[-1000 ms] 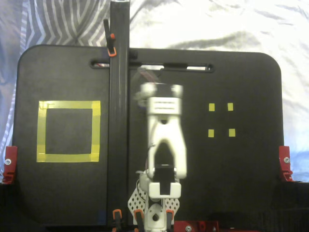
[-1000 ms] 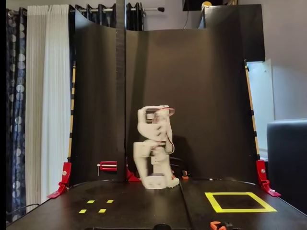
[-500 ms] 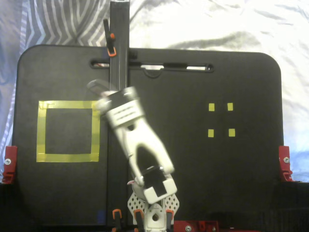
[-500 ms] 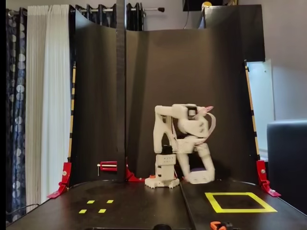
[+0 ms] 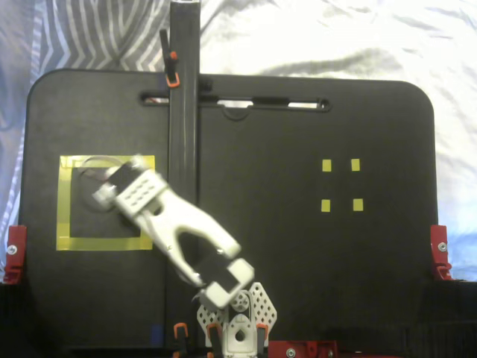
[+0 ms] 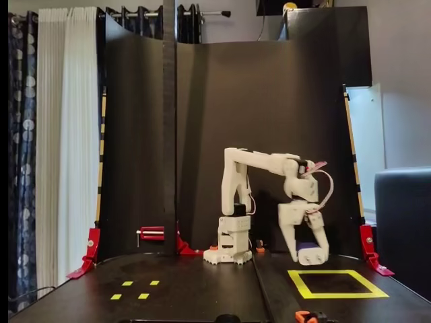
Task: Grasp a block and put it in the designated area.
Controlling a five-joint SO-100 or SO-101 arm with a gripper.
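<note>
In a fixed view from the front, my white gripper point(image 6: 311, 256) hangs just above the far edge of the designated area point(image 6: 337, 295), a yellow tape square with a black inside. A dark-blue block point(image 6: 308, 247) sits between the fingers, held off the board. In a fixed view from above, the gripper point(image 5: 103, 191) is over the upper middle of the same yellow square point(image 5: 104, 243), with the arm stretched in from the base at bottom centre. The block is hidden under the gripper in that view.
Several tiny yellow tape squares point(image 5: 326, 165) point(image 6: 126, 283) lie on the other half of the black board. A long black bar lies by the square's inner side. Red clamps point(image 5: 13, 253) point(image 6: 367, 242) mark the board's side edges.
The arm has swung from the board's centre over to the yellow square and stretched out, keeping the gripper close to the board.
</note>
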